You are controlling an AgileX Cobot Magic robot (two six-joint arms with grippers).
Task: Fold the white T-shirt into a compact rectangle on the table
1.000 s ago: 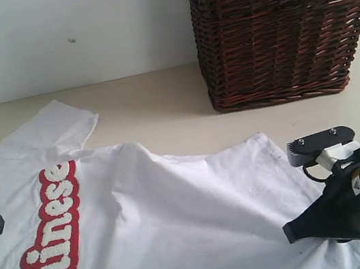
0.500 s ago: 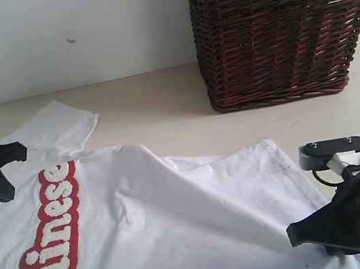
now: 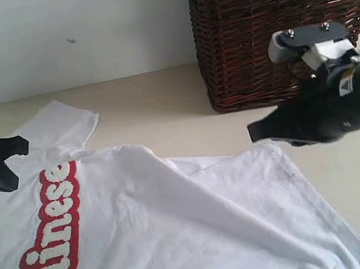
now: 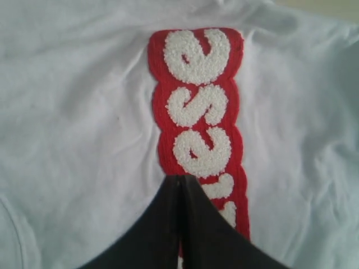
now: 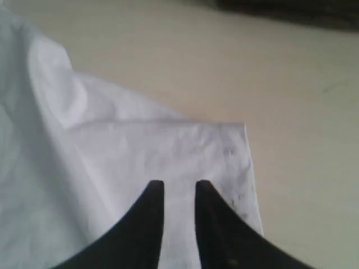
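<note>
You had the white T-shirt (image 3: 182,231) lying spread on the desk (image 3: 154,104), with the red band (image 4: 196,112) of fuzzy white letters facing up and some soft wrinkles across the cloth. Your left gripper (image 4: 180,180) was fully closed, its two fingers pressed together with nothing between them, and it hung over the red band, on the sleeve side of the shirt. Your right gripper (image 5: 178,188) stood a little open, with a narrow gap between its fingers, and it held nothing. It hung above the shirt's bottom corner. The dark wicker basket (image 3: 272,22) stood on the desk behind the shirt, apart from it.
</note>
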